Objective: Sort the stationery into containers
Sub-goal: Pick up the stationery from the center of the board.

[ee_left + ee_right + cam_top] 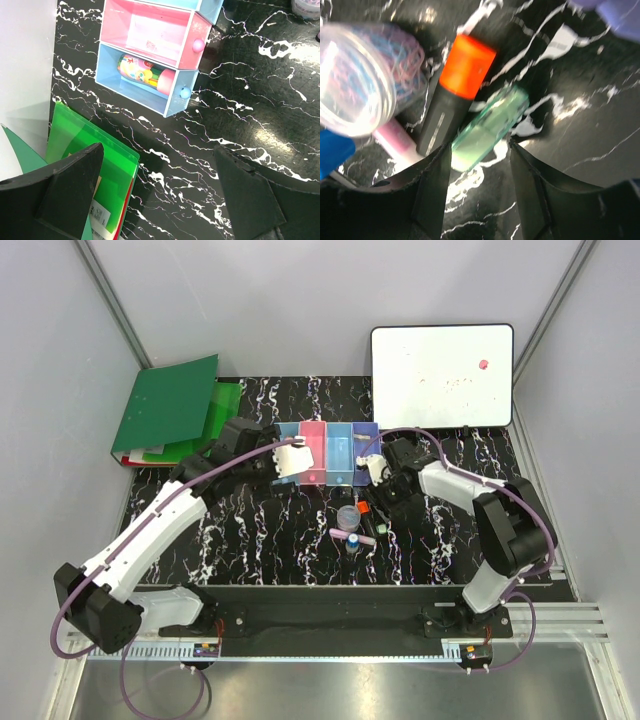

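Four containers stand in a row at mid-table: light blue (290,443), pink (313,452), light blue (338,452) and violet-blue (364,445). In the left wrist view the pink bin (150,30) looks nearly empty, while the light blue bin (145,92) holds a colourful stick (142,74). My left gripper (285,468) (160,192) hangs open over bare table near them. In front lie an orange-capped stick (467,65), a green pen (490,127), a pink marker (395,137) and a round clear tub (355,85). My right gripper (374,510) (477,150) is open, the pen's end between its tips, ungripped.
Green binders (170,405) (85,150) lie at the back left, close to my left gripper. A whiteboard (442,360) stands at the back right. A small blue item (332,150) lies beside the pink marker. Grey walls close in both sides.
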Available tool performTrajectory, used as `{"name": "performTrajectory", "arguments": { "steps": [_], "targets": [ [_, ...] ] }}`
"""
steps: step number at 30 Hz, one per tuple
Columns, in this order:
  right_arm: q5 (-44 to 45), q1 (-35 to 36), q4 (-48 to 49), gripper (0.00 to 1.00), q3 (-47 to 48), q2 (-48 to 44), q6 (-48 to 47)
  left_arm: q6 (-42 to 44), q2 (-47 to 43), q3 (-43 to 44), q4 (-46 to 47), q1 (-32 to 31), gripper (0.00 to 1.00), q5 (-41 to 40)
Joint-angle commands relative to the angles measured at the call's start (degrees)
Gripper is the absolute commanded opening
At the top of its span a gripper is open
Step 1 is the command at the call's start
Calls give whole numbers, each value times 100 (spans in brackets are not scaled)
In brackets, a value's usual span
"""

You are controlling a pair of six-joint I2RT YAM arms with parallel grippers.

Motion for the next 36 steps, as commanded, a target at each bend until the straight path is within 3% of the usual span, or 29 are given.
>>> {"name": "performTrajectory", "arguments": {
  "steps": [1, 29, 36],
  "targets": [
    [-140, 0, 314, 58, 328, 192, 194, 132, 31, 296, 162, -29, 99, -60],
    [915, 307, 77, 56, -208, 122, -192, 466, 207, 568, 162, -29, 99, 107],
    [897, 377, 16, 50, -419, 131, -455, 563, 172, 560, 162, -29, 99, 89]
  ]
}}
